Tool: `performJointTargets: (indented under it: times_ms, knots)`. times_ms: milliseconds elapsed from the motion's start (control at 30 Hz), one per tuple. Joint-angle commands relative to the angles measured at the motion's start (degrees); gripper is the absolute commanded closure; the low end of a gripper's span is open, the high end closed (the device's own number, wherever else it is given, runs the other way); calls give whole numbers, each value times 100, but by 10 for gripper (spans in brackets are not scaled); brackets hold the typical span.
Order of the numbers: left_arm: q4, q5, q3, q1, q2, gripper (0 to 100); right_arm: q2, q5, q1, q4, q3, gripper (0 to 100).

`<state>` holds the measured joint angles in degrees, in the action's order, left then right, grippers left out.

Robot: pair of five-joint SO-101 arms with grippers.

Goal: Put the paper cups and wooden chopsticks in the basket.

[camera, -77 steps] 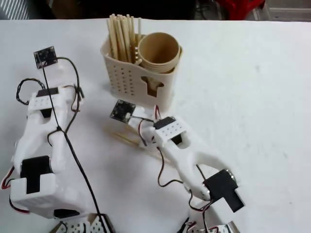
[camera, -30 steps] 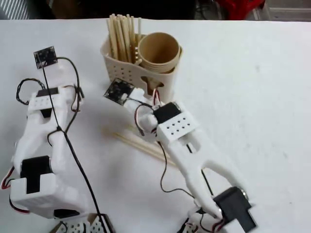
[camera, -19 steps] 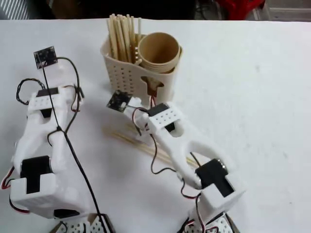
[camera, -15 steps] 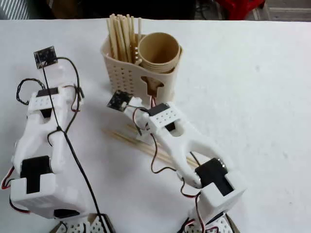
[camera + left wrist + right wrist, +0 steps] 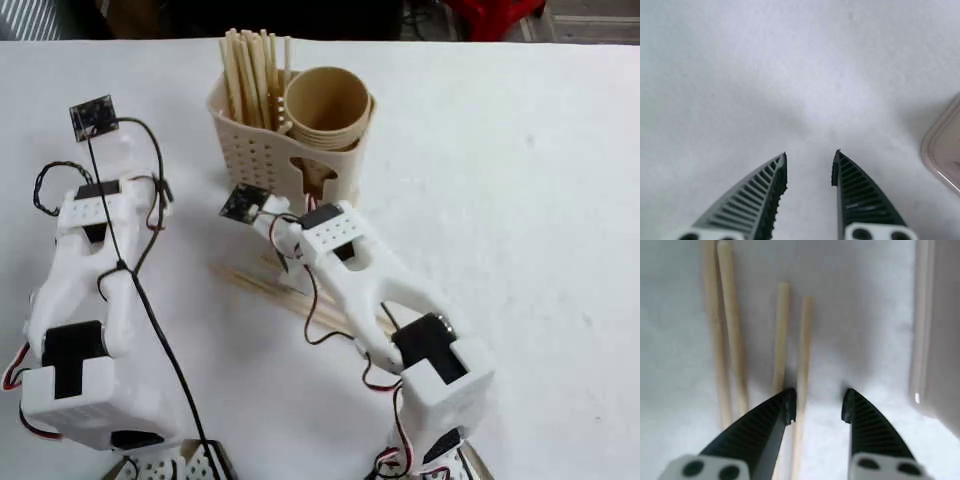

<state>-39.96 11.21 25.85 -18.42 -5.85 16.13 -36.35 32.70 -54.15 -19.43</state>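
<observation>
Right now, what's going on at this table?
The right gripper hangs open, low over four loose wooden chopsticks lying on the table just in front of the basket; none is gripped yet. The basket already holds a stack of paper cups and a bundle of chopsticks standing upright. The left gripper is open over bare table off to the side, holding nothing.

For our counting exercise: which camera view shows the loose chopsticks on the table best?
The right wrist view: four chopsticks lie close up before the right gripper. The high view has them partly under that arm; the left wrist view faces table.
</observation>
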Motion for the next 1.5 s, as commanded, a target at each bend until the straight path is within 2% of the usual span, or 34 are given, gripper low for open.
performJointTargets:
  times_ms: [0, 67, 167, 300, 467, 667, 867, 1033, 1300, 1467]
  knots:
    - [149, -79, -62, -22, 163, 835, -22, 0, -66, -75, 35, 993]
    - [149, -79, -70, -22, 163, 835, -180, 9, -75, -136, 9, 967]
    - [149, -79, -70, -22, 163, 835, -655, 255, -136, -233, -44, 980]
    - [158, -79, -70, -22, 163, 835, -1692, 589, -110, -585, -44, 981]
    - [176, -79, -70, -22, 163, 835, -3143, 659, 189, -848, 18, 981]
    - [176, -79, -70, -22, 163, 835, -4145, 1301, 321, -796, 1495, 982]
    - [185, -79, -70, -22, 154, 835, -3486, 1873, 321, -673, 3648, 982]
    - [185, -79, -70, -22, 154, 835, -2387, 2233, 295, -22, 5178, 982]
    - [185, -79, -70, 57, 154, 835, -620, 2259, 303, 1182, 7297, 981]
    - [185, -79, -44, 136, 154, 835, 338, 2259, 277, 1218, 8114, 981]
